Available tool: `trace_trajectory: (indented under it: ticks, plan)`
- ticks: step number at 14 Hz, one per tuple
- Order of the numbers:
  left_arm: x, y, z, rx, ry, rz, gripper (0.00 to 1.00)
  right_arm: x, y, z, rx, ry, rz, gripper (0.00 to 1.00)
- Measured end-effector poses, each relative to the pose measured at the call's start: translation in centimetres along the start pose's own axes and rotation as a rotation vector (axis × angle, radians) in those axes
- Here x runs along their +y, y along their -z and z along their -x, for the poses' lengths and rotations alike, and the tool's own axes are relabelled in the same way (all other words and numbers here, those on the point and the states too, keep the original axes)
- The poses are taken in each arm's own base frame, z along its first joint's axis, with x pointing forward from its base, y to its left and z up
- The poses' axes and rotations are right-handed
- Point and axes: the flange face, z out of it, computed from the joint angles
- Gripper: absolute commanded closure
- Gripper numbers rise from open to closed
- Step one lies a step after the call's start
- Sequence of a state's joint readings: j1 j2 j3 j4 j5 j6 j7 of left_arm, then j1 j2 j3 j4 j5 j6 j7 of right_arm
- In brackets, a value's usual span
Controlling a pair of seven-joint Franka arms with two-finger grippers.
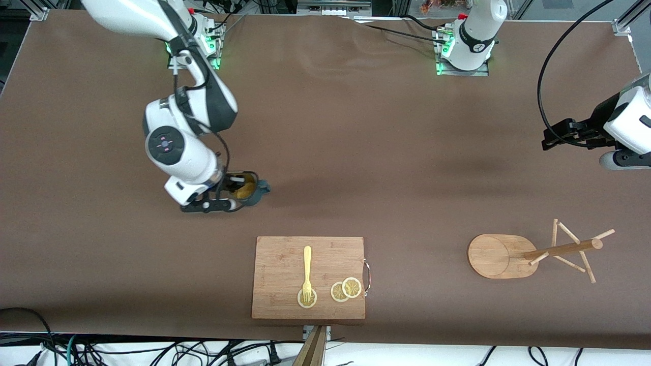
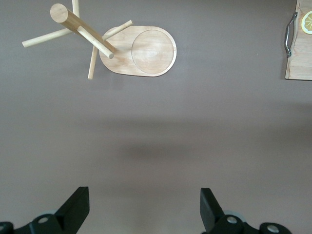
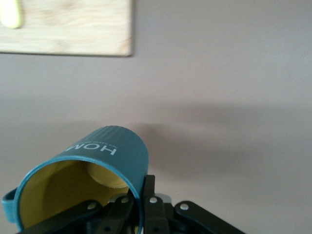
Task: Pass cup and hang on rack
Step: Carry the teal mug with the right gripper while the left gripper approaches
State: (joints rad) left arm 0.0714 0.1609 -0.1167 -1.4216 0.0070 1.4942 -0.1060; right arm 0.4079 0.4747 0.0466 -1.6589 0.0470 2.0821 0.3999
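Note:
The dark teal cup [image 1: 247, 189], ochre inside, is tilted in my right gripper [image 1: 231, 197] toward the right arm's end of the table. In the right wrist view the fingers [image 3: 152, 195] pinch the rim wall of the cup [image 3: 114, 153], one inside and one outside. The wooden rack [image 1: 496, 256] stands toward the left arm's end, its post [image 1: 564, 249] and pegs leaning away from the base in the front view. My left gripper [image 1: 557, 136] hangs open and empty over bare table, farther from the front camera than the rack. In the left wrist view the left gripper [image 2: 144, 202] faces the rack [image 2: 141, 51].
A wooden cutting board [image 1: 309, 277] with a metal handle lies near the front edge. It carries a yellow fork [image 1: 306, 272] and lemon slices [image 1: 346, 290]. Its edge shows in the left wrist view [image 2: 298, 53] and the right wrist view [image 3: 68, 27].

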Motion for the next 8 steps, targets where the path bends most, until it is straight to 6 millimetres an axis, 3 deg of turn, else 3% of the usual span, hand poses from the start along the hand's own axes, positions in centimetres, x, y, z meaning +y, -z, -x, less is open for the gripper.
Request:
trace_trajectory:
  ticks: [4, 8]
  plan:
    - [0.1, 0.0, 0.0, 0.000, -0.001, 0.000, 0.00, -12.5, -0.2, 4.0, -0.013, -0.072, -0.042, 1.00]
    - [0.1, -0.1, 0.0, -0.001, -0.001, 0.000, 0.00, -23.4, -2.8, 8.3, -0.009, -0.147, -0.055, 1.00]
